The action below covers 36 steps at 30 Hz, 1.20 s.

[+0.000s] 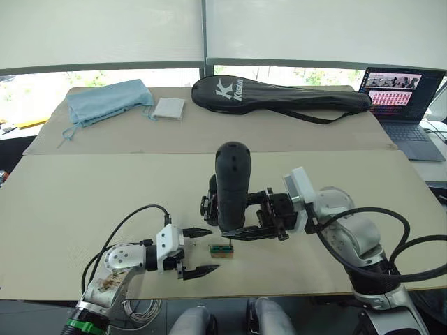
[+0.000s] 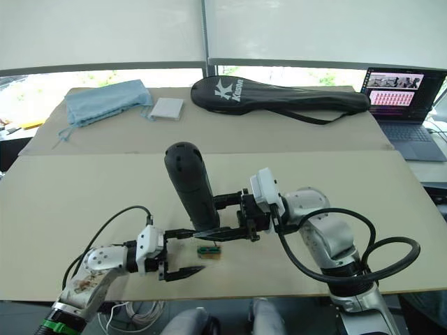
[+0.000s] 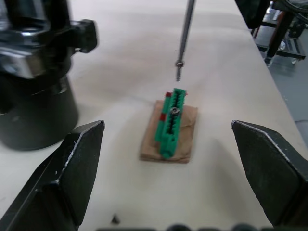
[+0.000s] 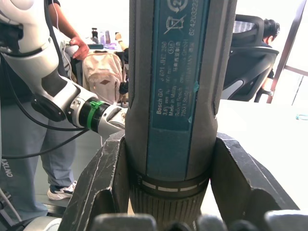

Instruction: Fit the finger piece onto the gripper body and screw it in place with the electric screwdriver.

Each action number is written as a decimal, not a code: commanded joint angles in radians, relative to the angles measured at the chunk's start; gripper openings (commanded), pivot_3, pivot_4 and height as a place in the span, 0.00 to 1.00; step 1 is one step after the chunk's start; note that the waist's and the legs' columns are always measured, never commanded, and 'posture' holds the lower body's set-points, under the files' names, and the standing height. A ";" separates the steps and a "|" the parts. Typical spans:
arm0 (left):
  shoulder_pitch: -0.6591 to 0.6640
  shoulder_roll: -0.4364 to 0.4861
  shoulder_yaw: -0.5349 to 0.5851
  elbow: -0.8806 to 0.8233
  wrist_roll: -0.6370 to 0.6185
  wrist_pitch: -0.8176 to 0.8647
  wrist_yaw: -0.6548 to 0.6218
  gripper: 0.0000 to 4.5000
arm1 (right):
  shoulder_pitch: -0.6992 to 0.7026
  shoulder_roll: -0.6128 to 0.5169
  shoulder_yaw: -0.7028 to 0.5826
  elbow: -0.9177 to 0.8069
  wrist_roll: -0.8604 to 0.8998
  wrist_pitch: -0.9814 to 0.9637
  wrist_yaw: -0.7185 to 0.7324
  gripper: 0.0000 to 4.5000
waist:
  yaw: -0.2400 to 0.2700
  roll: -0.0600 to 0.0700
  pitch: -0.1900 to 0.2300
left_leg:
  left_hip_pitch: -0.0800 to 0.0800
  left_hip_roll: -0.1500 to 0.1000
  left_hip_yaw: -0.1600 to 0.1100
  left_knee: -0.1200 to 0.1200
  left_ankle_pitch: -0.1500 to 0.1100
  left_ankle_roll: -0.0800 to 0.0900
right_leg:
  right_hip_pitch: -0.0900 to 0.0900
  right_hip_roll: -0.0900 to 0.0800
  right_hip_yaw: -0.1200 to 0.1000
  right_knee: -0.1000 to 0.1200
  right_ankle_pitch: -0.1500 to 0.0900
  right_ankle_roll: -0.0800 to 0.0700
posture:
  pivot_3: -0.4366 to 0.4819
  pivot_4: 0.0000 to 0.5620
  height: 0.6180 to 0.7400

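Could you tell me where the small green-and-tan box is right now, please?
The small green-and-tan box lies on the table's near edge, just ahead of the open left gripper, under the black electric screwdriver's bit.

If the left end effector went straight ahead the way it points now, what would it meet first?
Most likely the small green-and-tan box, lying on the table straight ahead between the open fingers of the left end effector. The screwdriver bit hangs just beyond it; depth there is uncertain.

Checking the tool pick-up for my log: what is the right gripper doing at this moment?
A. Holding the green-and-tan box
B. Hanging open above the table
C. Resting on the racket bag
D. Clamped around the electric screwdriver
D: the right gripper has its jaws closed on either side of the electric screwdriver, holding it upright.
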 commanded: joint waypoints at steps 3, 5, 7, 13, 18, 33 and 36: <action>0.035 0.025 0.081 -0.087 -0.099 0.005 -0.030 1.00 | -0.060 -0.008 -0.072 -0.077 0.092 0.045 -0.039 0.43 | 0.000 0.000 0.000 | 0.000 0.000 0.000 0.000 0.000 0.000 | 0.000 0.000 0.000 0.000 0.000 0.000 | 0.48 0.27 1.00; 0.047 0.037 0.106 -0.106 -0.123 0.017 -0.035 1.00 | -0.074 -0.013 -0.086 -0.082 0.107 0.063 -0.048 0.43 | 0.000 0.000 0.000 | 0.000 0.000 0.000 0.000 0.000 0.000 | 0.000 0.000 0.000 0.000 0.000 0.000 | 0.48 0.27 1.00; 0.057 0.052 0.130 -0.115 -0.146 0.027 -0.047 1.00 | -0.088 -0.021 -0.099 -0.090 0.122 0.080 -0.058 0.43 | 0.000 0.000 0.000 | 0.000 0.000 0.000 0.000 0.000 0.000 | 0.000 0.000 0.000 0.000 0.000 0.000 | 0.48 0.27 1.00; 0.068 0.087 0.185 -0.146 -0.194 0.060 -0.064 1.00 | -0.117 -0.038 -0.137 -0.113 0.169 0.124 -0.094 0.43 | 0.000 0.000 0.000 | 0.000 0.000 0.000 0.000 0.000 0.000 | 0.000 0.000 -0.001 -0.001 0.000 0.000 | 0.48 0.27 1.00; 0.075 0.108 0.253 -0.179 -0.254 0.113 -0.055 1.00 | -0.131 -0.066 -0.167 -0.114 0.195 0.146 -0.102 0.43 | 0.000 0.000 0.000 | 0.000 0.000 0.000 0.000 0.000 0.000 | 0.000 0.000 -0.001 -0.001 0.000 0.000 | 0.48 0.27 1.00; 0.032 0.156 0.382 -0.178 -0.370 0.274 -0.051 1.00 | -0.218 -0.109 -0.243 -0.023 0.215 0.163 -0.118 0.43 | 0.000 -0.001 0.001 | 0.000 0.000 0.000 0.000 0.000 0.000 | 0.001 0.001 -0.001 -0.001 0.000 0.000 | 0.48 0.27 1.00; -0.017 0.142 0.374 -0.160 -0.354 0.275 -0.039 1.00 | -0.258 -0.101 -0.244 0.021 0.209 0.155 -0.119 0.43 | -0.001 -0.001 0.001 | 0.000 -0.001 0.000 0.000 0.000 0.000 | 0.001 0.001 -0.001 -0.001 0.000 0.000 | 0.48 0.27 1.00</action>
